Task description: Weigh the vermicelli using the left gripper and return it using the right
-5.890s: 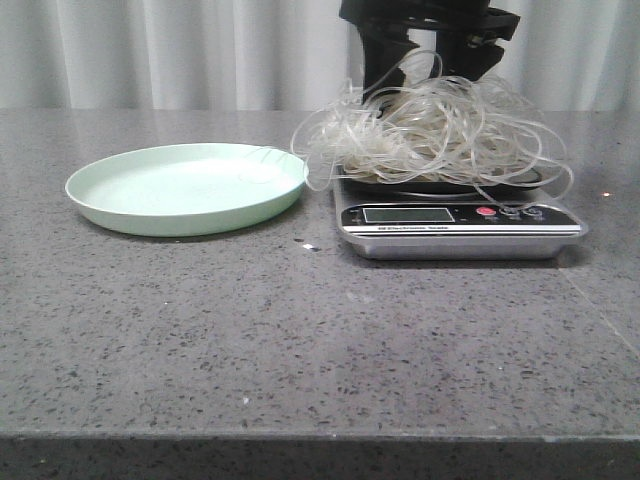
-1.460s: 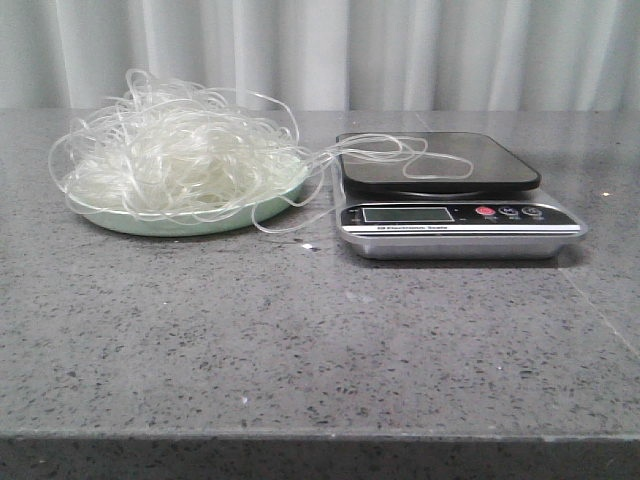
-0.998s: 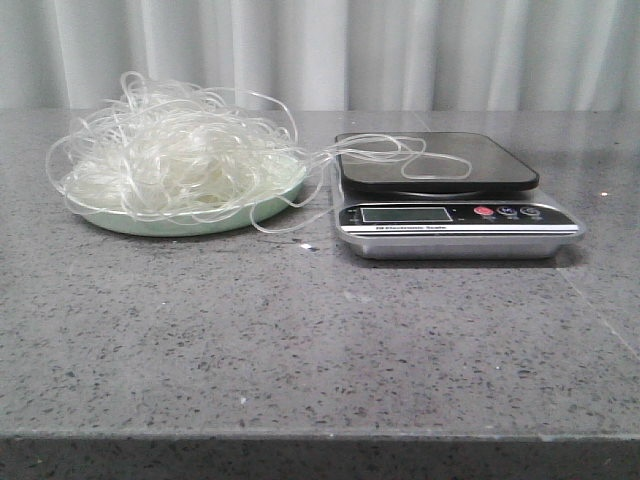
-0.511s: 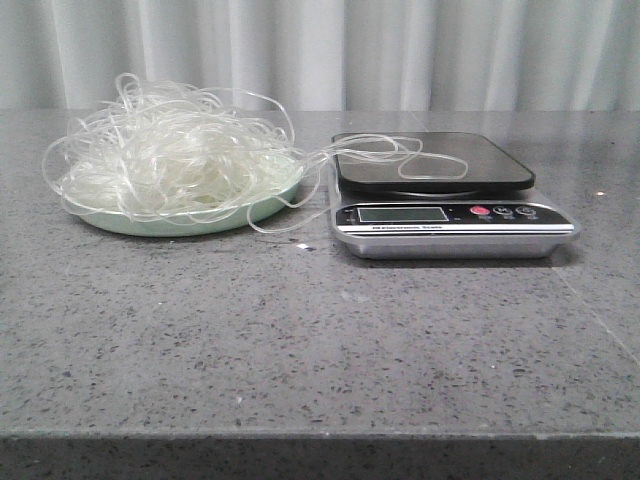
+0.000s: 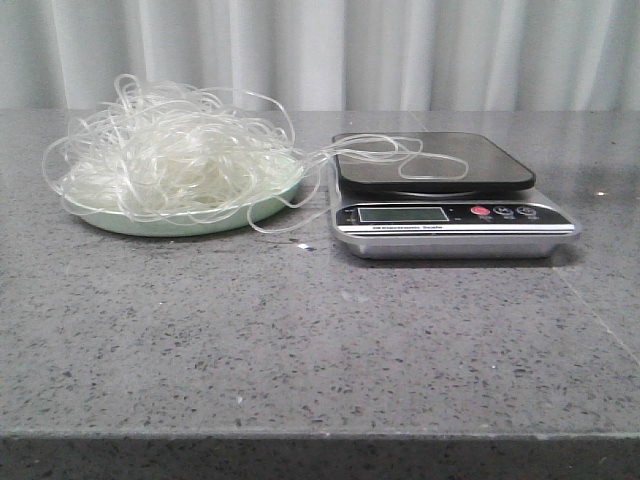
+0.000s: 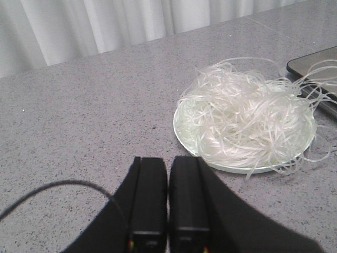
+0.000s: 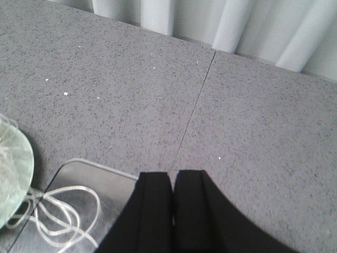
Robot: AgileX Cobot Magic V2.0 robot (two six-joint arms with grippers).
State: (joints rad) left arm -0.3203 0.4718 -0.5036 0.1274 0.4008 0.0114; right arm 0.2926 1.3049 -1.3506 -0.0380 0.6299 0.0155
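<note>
The vermicelli [image 5: 170, 155] is a wide heap of translucent whitish strands on the pale green plate [image 5: 255, 207] at the left. A few strands trail right onto the dark platform of the kitchen scale [image 5: 440, 160]. The heap also shows in the left wrist view [image 6: 245, 116] on the plate [image 6: 181, 124]. My left gripper [image 6: 168, 161] is shut and empty, apart from the plate. My right gripper [image 7: 172, 175] is shut and empty, above the scale's platform [image 7: 84, 182], where loose strands [image 7: 63, 208] lie. Neither gripper shows in the front view.
The scale's display and buttons [image 5: 455, 213] face the table's front edge. A curtain [image 5: 320, 50] hangs behind the grey stone table [image 5: 320, 340]. A thin seam [image 7: 195, 108] runs across the tabletop in the right wrist view.
Long ago the vermicelli lay on the scale under a gripper and the plate was bare. Now it lies on the plate with no gripper in the front view. The last second shows only a slight image shift.
</note>
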